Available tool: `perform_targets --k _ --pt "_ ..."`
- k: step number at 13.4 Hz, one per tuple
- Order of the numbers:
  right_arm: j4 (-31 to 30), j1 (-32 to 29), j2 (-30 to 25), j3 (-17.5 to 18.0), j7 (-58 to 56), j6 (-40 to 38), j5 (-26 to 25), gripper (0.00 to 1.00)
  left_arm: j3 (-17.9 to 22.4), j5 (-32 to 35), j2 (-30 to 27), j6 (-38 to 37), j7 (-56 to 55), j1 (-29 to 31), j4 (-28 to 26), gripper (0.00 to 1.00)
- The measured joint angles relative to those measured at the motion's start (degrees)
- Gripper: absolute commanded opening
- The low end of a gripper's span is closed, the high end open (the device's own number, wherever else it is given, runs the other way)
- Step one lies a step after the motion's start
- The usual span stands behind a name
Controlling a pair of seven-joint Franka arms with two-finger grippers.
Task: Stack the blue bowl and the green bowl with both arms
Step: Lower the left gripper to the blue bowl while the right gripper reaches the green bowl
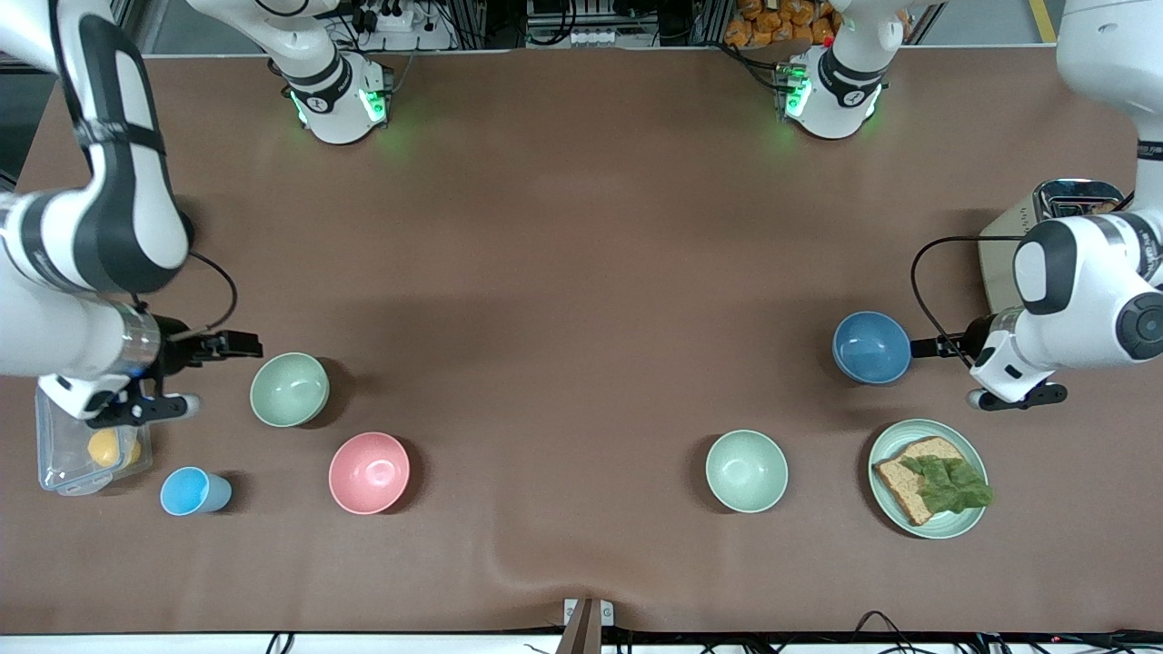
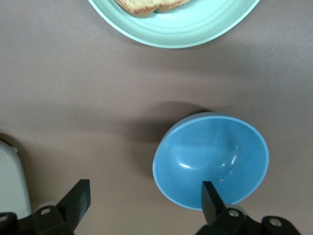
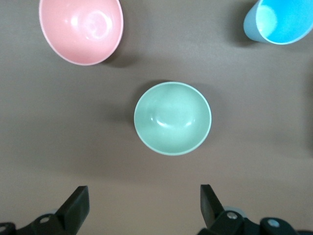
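The blue bowl (image 1: 871,347) sits on the worktop (image 1: 563,272) toward the left arm's end, beside the plate (image 1: 928,478) of bread. The left pincer (image 1: 940,345) hangs wide open, one finger over the bowl's rim. Judgement: lower it so the rim sits between the fingers before closing. The green bowl (image 1: 289,390) rests upright toward the right arm's end, near the pink bowl (image 1: 369,472). The right pincer (image 1: 211,372) hovers wide open just beside it, not touching. Approach its rim squarely.
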Motion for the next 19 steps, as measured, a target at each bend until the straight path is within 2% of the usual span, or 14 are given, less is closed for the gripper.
perform_targets --k 4,7,11,19 --pt "0.12 0.67 4.66 0.11 -0.69 3.54 0.1 1.0 0.0 0.0 2.78 1.53 -0.06 0.03 -0.02 0.82" --pt "0.08 -0.09 7.92 -0.3 -6.76 6.66 0.61 1.0 -0.03 0.0 4.11 2.48 -0.12 0.02 -0.02 0.75" --pt "-0.09 -3.37 14.92 -0.48 -11.65 7.38 3.03 1.0 -0.18 0.0 5.06 2.7 -0.47 -0.05 0.01 0.51" --pt "0.27 -3.51 16.59 -0.49 -15.26 11.93 3.05 1.0 -0.37 -0.01 5.49 2.72 -1.37 -0.21 0.0 0.23"
